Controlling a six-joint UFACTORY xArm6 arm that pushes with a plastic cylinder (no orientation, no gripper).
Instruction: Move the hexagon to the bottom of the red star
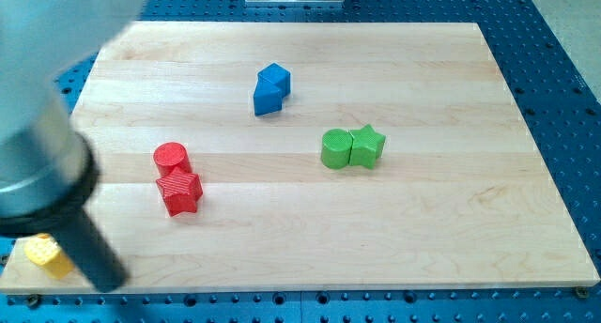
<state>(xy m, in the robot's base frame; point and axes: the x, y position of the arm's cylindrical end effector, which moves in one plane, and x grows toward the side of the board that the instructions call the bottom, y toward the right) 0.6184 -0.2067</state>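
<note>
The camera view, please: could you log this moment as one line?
my tip beside yellow block, view's bottom left | red star touching red cylinder

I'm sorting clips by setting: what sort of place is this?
Probably a robotics lab bench. A wooden board lies on a blue perforated base, with small coloured blocks such as the red star and the yellow block, and my tip near the latter.

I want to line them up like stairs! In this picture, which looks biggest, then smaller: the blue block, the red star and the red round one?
1. Red star, largest-looking.
2. Red round block, touching the star.
3. Blue block, smallest-looking, farthest toward the view's top.
The star sits lower in the view, perhaps nearer the camera, so first and second are unsure.
</note>
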